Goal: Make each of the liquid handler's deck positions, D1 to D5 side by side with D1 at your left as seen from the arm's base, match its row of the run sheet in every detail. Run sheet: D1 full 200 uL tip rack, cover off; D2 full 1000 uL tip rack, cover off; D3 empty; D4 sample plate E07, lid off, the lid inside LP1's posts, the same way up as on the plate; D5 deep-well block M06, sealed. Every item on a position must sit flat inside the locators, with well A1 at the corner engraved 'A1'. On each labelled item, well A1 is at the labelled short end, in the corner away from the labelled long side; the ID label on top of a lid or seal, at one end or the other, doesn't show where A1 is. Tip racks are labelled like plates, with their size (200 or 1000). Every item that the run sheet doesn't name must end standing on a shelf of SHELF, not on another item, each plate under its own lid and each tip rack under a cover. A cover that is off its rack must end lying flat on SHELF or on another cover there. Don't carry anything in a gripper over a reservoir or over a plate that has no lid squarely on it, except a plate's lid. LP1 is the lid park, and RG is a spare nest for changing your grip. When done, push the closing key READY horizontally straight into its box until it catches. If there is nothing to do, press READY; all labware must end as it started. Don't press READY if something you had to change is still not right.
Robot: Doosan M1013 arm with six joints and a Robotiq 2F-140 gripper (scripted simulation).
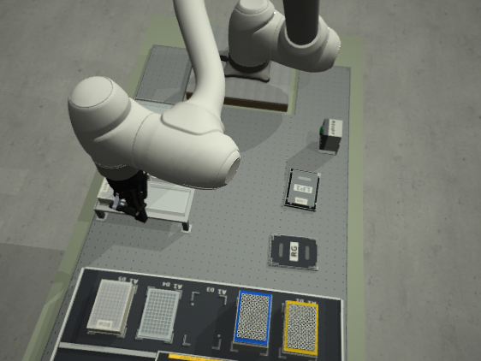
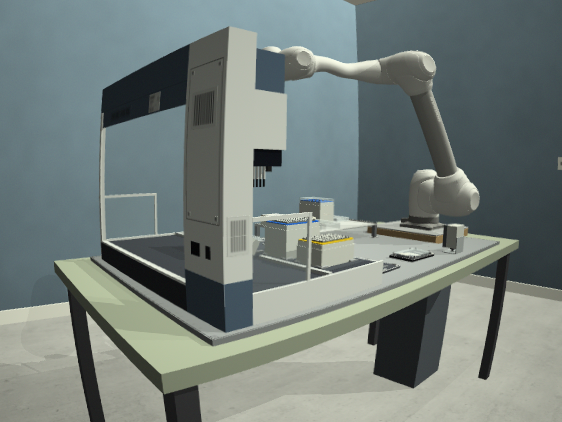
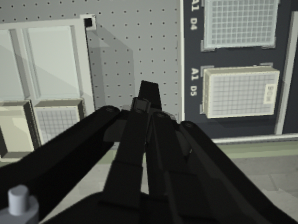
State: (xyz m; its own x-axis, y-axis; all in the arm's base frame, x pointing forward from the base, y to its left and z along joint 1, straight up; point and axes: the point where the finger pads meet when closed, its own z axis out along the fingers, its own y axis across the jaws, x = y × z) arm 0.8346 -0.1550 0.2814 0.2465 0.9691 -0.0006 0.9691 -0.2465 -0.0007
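My gripper [image 1: 140, 216] [image 3: 146, 95] is shut and empty. It hangs over the front edge of SHELF [image 1: 166, 217] [image 3: 84, 65], near its left end. In the exterior view it is hidden behind the handler's tower. On the deck, the sealed deep-well block [image 1: 110, 307] [image 3: 241, 93] sits at D5. The unlidded sample plate [image 1: 158, 314] [image 3: 241, 22] sits at D4. D3 [image 1: 208, 316] is bare. A blue-rimmed tip rack [image 1: 254, 318] [image 2: 285, 235] stands at D2 and a yellow-rimmed one [image 1: 301, 327] [image 2: 325, 247] at D1, both uncovered. A clear lid [image 1: 302, 189] [image 2: 411, 254] lies inside LP1's posts.
SHELF holds pale flat covers [image 1: 169, 200] [image 3: 52, 60] and a gridded plate [image 3: 57, 122] at its left end. The RG nest [image 1: 293, 251] lies right of centre. The READY box [image 1: 331, 134] [image 2: 454, 236] stands at the far right. The handler's tower [image 2: 225, 175] rises over the deck.
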